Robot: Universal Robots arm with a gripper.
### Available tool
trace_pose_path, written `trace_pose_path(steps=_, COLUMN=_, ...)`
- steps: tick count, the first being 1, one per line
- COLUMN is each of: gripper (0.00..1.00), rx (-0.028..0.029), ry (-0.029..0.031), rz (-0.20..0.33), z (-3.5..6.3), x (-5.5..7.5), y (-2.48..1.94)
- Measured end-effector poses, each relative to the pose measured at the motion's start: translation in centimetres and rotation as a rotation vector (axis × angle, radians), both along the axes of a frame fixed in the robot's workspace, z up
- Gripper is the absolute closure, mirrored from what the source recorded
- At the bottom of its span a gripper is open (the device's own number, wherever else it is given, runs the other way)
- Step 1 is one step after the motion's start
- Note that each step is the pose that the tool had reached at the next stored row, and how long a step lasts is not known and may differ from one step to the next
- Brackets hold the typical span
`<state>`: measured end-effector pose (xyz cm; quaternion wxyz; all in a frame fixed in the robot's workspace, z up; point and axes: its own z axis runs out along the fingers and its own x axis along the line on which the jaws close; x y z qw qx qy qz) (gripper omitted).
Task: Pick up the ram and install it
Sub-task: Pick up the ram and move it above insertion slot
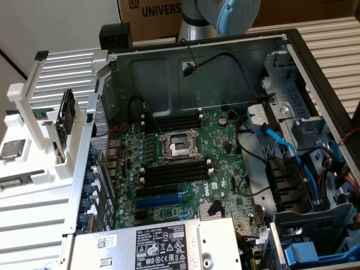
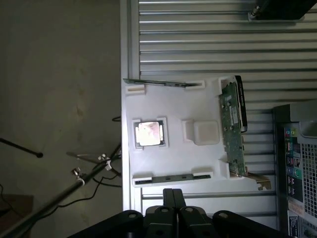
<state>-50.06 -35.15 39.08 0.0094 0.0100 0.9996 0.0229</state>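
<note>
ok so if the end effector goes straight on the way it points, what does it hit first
Most likely the ram lying in the white tray, just ahead of the shut end effector; depth is unclear, so this is a guess.

Dim grey floor [image 2: 59, 74], cardboard box [image 1: 154, 14]

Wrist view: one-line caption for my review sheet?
Shut tool hovers above the white parts tray, nearest the ram; processor chip and expansion card sit there.
</note>
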Motion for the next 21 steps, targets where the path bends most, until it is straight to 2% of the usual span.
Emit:
trace_pose_path(steps=2, gripper=0.9, rx=0.0, ry=-0.0002, rz=0.069, z=-0.02, x=0.0, y=0.01)
trace_pose_path(steps=4, gripper=0.9, rx=0.0, ry=-0.0002, rz=0.107, z=-0.03, x=0.0, y=0.01)
trace_pose_path(steps=5, gripper=0.9, rx=0.0, ry=-0.0001, rz=0.143, z=-0.04, x=0.0, y=0.0)
trace_pose_path(steps=10, gripper=0.9, rx=0.0, ry=-0.0001, rz=0.234, z=-0.07, x=0.01, y=0.0)
trace_pose_path(steps=11, gripper=0.9, rx=0.0, ry=-0.0001, rz=0.271, z=-0.08, x=0.0, y=0.01)
trace_pose_path(steps=13, gripper=0.9, rx=0.0, ry=-0.0001, rz=0.308, z=-0.09, x=0.0, y=0.01)
trace_pose_path(steps=14, gripper=0.9, rx=0.0, ry=-0.0002, rz=0.362, z=-0.11, x=0.01, y=0.0)
trace_pose_path(steps=21, gripper=0.9, rx=0.0, ry=-0.0002, rz=0.489, z=-0.16, x=0.0, y=0.01)
